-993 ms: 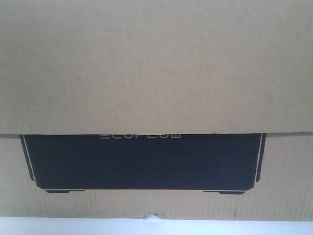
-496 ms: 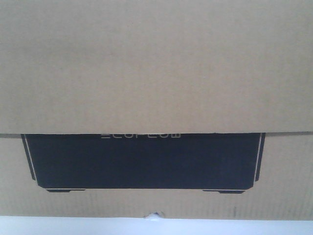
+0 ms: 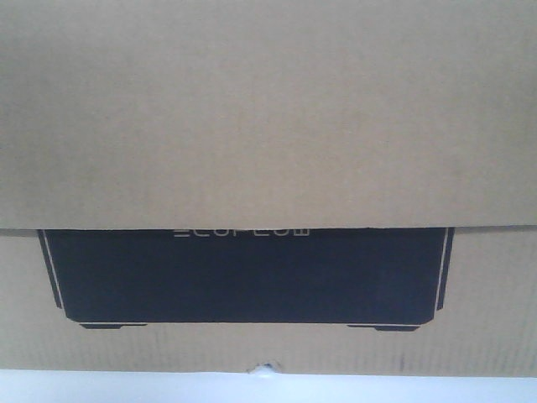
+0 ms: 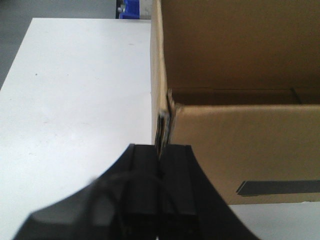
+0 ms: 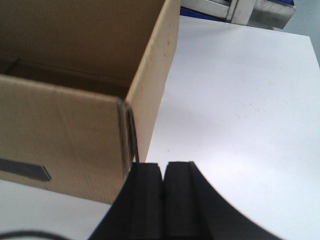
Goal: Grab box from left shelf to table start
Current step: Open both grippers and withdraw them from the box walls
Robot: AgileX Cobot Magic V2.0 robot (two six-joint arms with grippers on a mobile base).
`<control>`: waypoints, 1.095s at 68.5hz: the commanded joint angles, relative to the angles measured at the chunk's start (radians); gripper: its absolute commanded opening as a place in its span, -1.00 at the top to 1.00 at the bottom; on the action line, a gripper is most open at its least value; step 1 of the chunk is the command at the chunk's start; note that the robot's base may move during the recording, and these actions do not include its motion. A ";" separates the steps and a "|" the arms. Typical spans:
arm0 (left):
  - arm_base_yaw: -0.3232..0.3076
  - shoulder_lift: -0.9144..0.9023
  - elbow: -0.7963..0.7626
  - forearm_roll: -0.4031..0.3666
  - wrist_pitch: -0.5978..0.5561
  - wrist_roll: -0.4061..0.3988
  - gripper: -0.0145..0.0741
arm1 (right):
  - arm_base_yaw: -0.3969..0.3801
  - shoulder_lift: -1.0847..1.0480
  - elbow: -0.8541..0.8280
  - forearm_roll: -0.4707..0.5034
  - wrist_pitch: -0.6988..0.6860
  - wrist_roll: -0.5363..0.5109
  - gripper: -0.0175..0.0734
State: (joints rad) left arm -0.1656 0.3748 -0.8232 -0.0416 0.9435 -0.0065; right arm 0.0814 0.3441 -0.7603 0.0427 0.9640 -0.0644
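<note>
The box (image 3: 268, 126) fills the front view, brown corrugated card with a black printed panel (image 3: 243, 273) low on its face. It stands open-topped on the white table (image 3: 126, 388). In the left wrist view my left gripper (image 4: 161, 147) is shut, its black fingertips against the left front corner of the box (image 4: 240, 145). My right gripper (image 5: 163, 164) is shut too, just right of the right front corner of the box (image 5: 65, 135). I cannot tell whether either gripper pinches card. The left shelf is out of view.
The table (image 4: 75, 100) stretches bare to the left of the box, with grey floor (image 4: 15, 30) and blue bins (image 4: 131, 9) past its edges. Right of the box the table (image 5: 240, 100) runs back to a metal frame (image 5: 260, 12).
The box has crept very slightly up in the front view and the white strip beneath it is a touch wider.
</note>
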 commanded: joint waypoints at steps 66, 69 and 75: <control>-0.001 -0.395 0.431 0.005 -0.424 0.000 0.90 | -0.005 -0.350 0.422 -0.012 -0.581 -0.004 0.49; -0.001 -0.395 0.431 0.005 -0.424 0.000 0.90 | -0.005 -0.350 0.423 -0.012 -0.579 -0.004 0.49; -0.001 -0.395 0.431 0.005 -0.424 0.000 0.90 | -0.005 -0.350 0.425 -0.012 -0.575 -0.004 0.49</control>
State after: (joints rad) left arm -0.1656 -0.0140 -0.3663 -0.0335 0.6141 -0.0065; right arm 0.0814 -0.0156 -0.3128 0.0404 0.4829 -0.0644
